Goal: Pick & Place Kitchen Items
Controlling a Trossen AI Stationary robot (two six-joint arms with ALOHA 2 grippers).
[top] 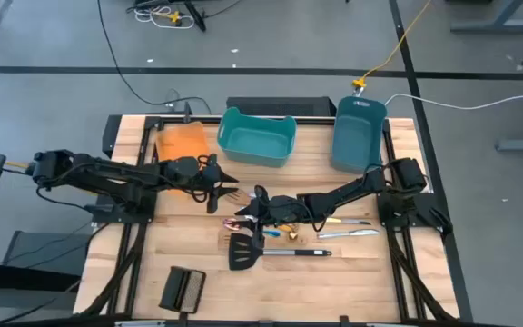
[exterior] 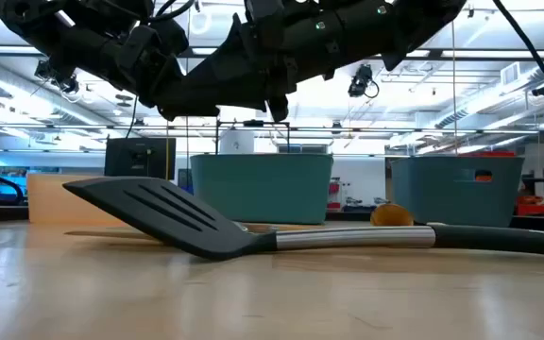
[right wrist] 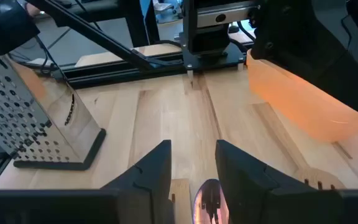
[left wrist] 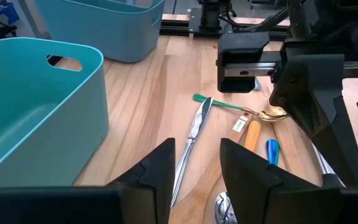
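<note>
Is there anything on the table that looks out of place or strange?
Nothing looks damaged or spilled. The utensils lie loosely scattered mid-table, the black slotted spatula among them, and the grater stands upright near the front edge.

A black slotted spatula [top: 243, 253] with a steel handle lies flat just in front of the right claw [top: 254, 214]. A wooden slotted spatula [top: 230, 194] sits beside the left claw [top: 214, 195]. Silver knives [top: 348, 233] and a gold spoon [left wrist: 272, 114] lie behind the right claw, under its arm.
</note>
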